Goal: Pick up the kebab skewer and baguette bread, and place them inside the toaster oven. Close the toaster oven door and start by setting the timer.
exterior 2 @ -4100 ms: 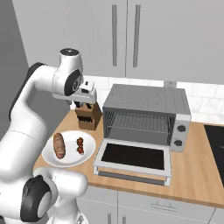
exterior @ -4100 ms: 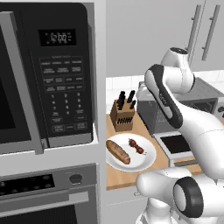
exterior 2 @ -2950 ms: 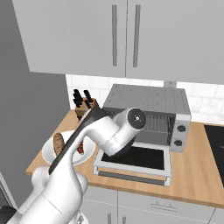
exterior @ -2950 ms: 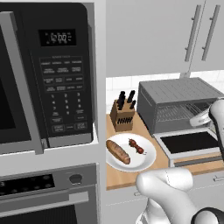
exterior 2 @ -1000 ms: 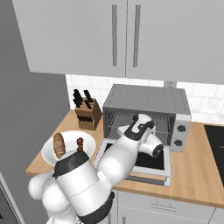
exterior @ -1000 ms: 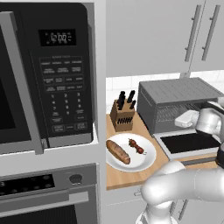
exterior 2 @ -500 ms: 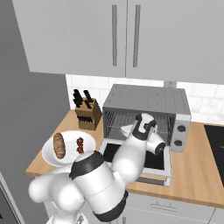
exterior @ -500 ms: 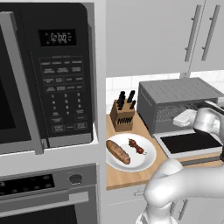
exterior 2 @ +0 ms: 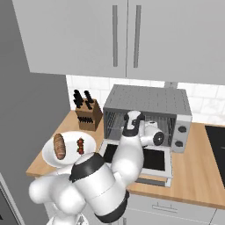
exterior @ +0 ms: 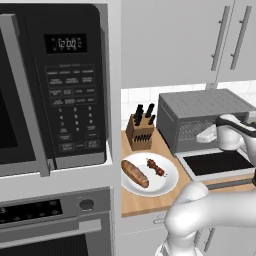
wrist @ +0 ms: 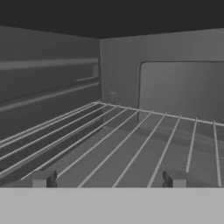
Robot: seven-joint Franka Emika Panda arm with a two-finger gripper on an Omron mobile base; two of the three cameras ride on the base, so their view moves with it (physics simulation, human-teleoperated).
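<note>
The kebab skewer [exterior: 156,167] [exterior 2: 80,145] and the golden-brown baguette bread [exterior: 135,174] [exterior 2: 59,146] lie side by side on a white plate [exterior: 165,187] [exterior 2: 50,160] at the counter's left. The grey toaster oven [exterior: 200,107] [exterior 2: 149,99] stands to their right with its door [exterior: 220,162] [exterior 2: 158,160] folded down flat. My gripper [wrist: 109,179] [exterior: 206,134] is at the oven's mouth, pointing inside over the wire rack [wrist: 131,144]. Its fingertips [wrist: 43,178] stand wide apart, open, with nothing between them.
A wooden knife block [exterior: 139,132] [exterior 2: 86,116] stands behind the plate, left of the oven. A big black microwave [exterior: 70,100] and a wall oven fill the left side. The oven's knobs [exterior 2: 179,136] are on its right front panel.
My hand has edged a little further toward the oven's opening. The skewer and bread stay on the plate, and the door stays down.
</note>
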